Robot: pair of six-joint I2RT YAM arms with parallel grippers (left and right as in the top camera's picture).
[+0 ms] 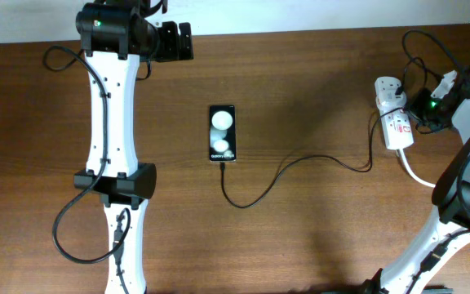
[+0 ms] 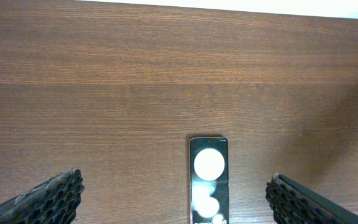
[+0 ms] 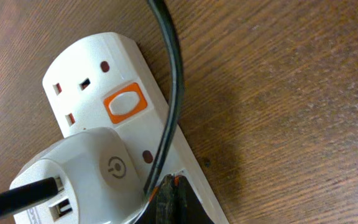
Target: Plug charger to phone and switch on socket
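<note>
Most of the job looks done. The phone [image 1: 223, 133] lies flat in the middle of the table [image 1: 317, 237], screen up, and the charger [image 1: 300, 159] cable meets its lower edge, so the connector seems to be in (too small in the overhead view to be sure it is fully seated). At the far end, the charger's white adapter [image 3: 86, 174] sits plugged into the socket [image 1: 394, 122] at the table's right side.

What is left, by my reading, is the switch. The right hand [image 3: 173, 202] is clenched on nothing, its tips together and down on the socket just beside the adapter, where a sliver of orange shows under them. That is likely the adapter's own switch. The orange switch [image 3: 125, 104] in plain view serves the empty outlet next to it. Whether the hidden one is pressed, I cannot tell.

The left hand [image 2: 174, 193] hangs released, its fingers [image 2: 42, 199] spread wide, above the table near the phone's top end and touching nothing.
</note>
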